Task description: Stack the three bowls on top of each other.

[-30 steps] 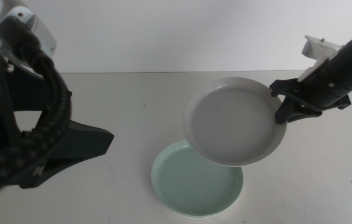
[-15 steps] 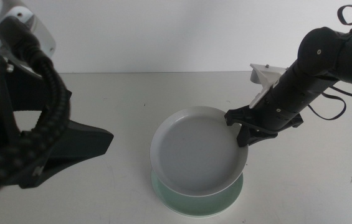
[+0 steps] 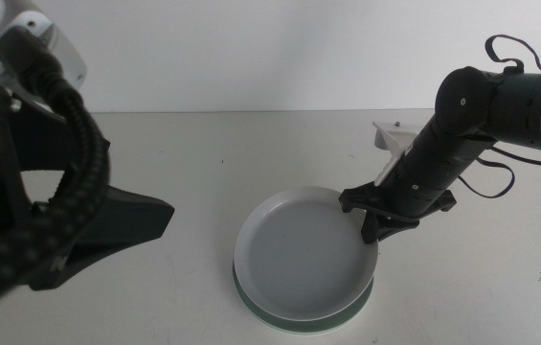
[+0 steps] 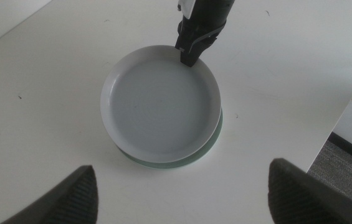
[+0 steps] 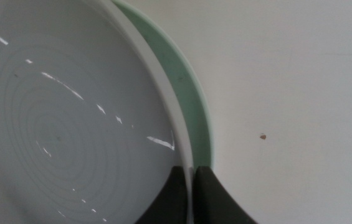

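A pale grey-blue bowl (image 3: 301,257) sits over the mint green bowl (image 3: 294,326), of which only a thin edge shows; I cannot tell whether it fully rests on it. My right gripper (image 3: 373,226) is shut on the grey-blue bowl's far right rim. In the right wrist view the jaws (image 5: 191,186) pinch that rim (image 5: 163,118), with the green rim (image 5: 191,106) just outside it. My left gripper (image 4: 180,179) is open and empty, held high above both bowls (image 4: 160,102). The white bowl is out of view.
The left arm (image 3: 59,220) with its cable fills the left of the middle view. The table's right edge (image 4: 350,93) drops to a dark floor. A small speck (image 5: 262,136) lies on the table.
My right gripper carried the grey-blue bowl from the upper right down and left over the green bowl, then lowered it until it nearly covers it. The left arm has not moved.
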Tool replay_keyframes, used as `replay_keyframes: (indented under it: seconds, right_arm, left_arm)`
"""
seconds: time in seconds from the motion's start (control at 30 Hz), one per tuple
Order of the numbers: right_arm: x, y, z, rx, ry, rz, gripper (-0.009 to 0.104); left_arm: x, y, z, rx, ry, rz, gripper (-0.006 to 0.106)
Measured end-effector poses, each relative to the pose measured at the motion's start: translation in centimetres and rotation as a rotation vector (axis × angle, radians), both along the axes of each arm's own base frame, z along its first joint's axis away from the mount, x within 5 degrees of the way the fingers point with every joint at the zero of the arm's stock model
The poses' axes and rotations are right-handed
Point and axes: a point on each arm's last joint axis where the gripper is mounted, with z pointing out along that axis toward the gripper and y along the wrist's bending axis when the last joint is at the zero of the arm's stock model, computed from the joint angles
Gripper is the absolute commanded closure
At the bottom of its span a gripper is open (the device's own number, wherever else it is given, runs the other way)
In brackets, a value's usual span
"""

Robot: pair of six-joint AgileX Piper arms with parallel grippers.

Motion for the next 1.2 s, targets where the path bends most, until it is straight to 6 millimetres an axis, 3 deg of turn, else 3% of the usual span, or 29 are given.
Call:
replay_keyframes:
  seconds: [0.33,0.67,0.8,0.9,1.2]
  right_arm:
    - [0.2,0.0,-0.6,-0.013,0.003,0.016,0.089]
    - [0.2,0.0,-0.6,-0.016,-0.008,0.039,0.05]
    - [0.3,0.1,-0.1,-0.014,-0.014,0.055,0.045]
    - [0.8,0.1,1.3,-0.001,-0.056,0.065,0.045]
    - [1.1,-1.1,8.2,0.048,-0.219,0.073,0.045]
  left_arm:
    - [0.0,0.0,0.0,0.0,0.0,0.0,-0.004]
    - [0.0,0.0,0.0,0.0,0.0,0.0,-0.004]
    - [0.0,0.0,0.0,0.0,0.0,0.0,-0.004]
    - [0.0,0.0,0.0,0.0,0.0,0.0,-0.004]
    - [0.0,0.0,0.0,0.001,-0.001,0.0,-0.004]
